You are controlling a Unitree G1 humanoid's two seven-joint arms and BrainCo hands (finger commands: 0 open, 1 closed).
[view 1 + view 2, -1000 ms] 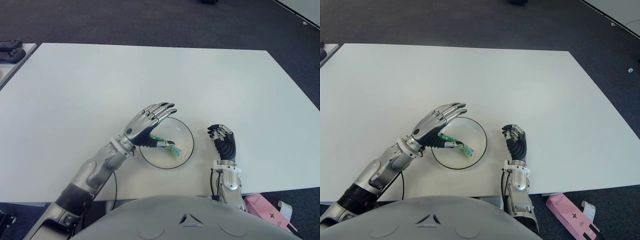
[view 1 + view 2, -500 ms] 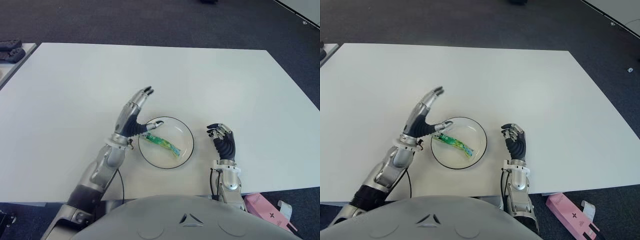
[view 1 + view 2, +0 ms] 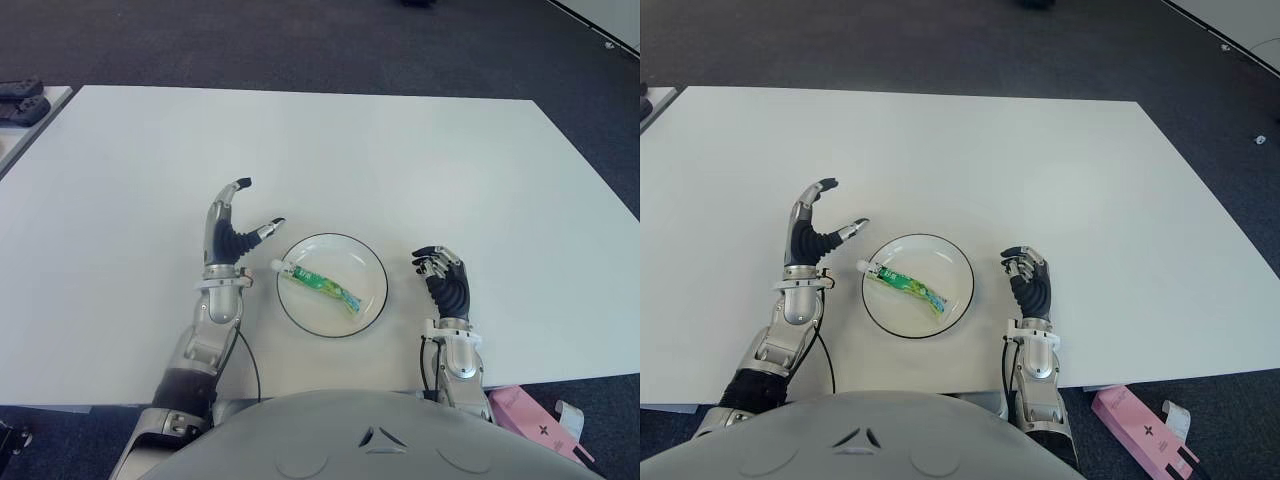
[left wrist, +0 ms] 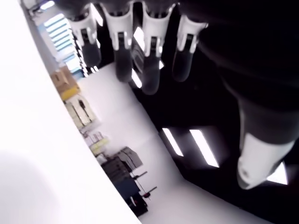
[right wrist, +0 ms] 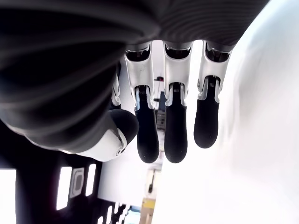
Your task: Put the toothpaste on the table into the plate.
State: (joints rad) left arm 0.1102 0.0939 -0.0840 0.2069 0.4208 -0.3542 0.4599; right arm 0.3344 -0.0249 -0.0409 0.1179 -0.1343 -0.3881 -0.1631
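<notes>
Silver left hand (image 3: 232,235) raised, fingers spread, empty

- You have a white table (image 3: 420,150) filling most of the head views, its top plain and evenly lit.
- Around it you see dark grey carpet (image 3: 300,45).
- At your far left, a second pale table (image 3: 20,125) edge carries dark devices (image 3: 20,100).
- Near the right front corner, a pink box (image 3: 1140,420) lies on the carpet.
- In the left wrist view, you can make out ceiling lights (image 4: 191,147) and shelving (image 4: 81,109).
</notes>
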